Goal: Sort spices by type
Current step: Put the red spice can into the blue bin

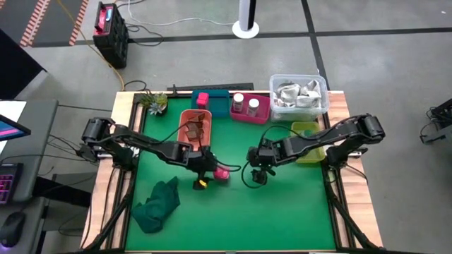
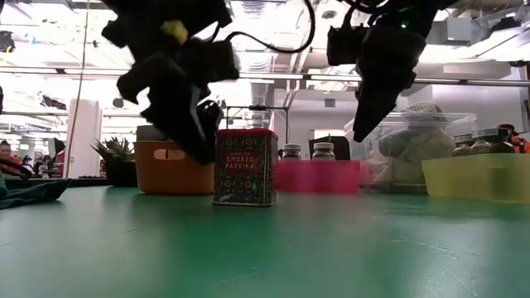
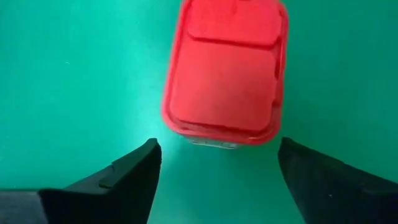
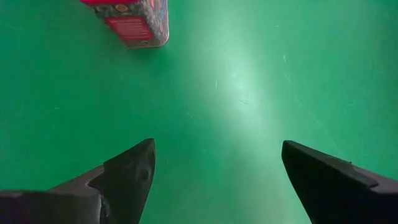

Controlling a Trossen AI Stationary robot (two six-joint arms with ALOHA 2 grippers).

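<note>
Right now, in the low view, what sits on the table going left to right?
Dark green cloth → small plant → orange bin → smoked paprika tin → pink bin holding two jars → clear tub → yellow bin.

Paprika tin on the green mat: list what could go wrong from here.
1. The paprika tin stands upright and free; the open left gripper hangs just beside it, so an off-centre approach could tip it.
2. The right gripper, also open, hovers close beside the tin; if both arms move in, they could collide.
3. The dark green cloth lies bunched on the mat near the left arm and could snag a low sweep.
</note>
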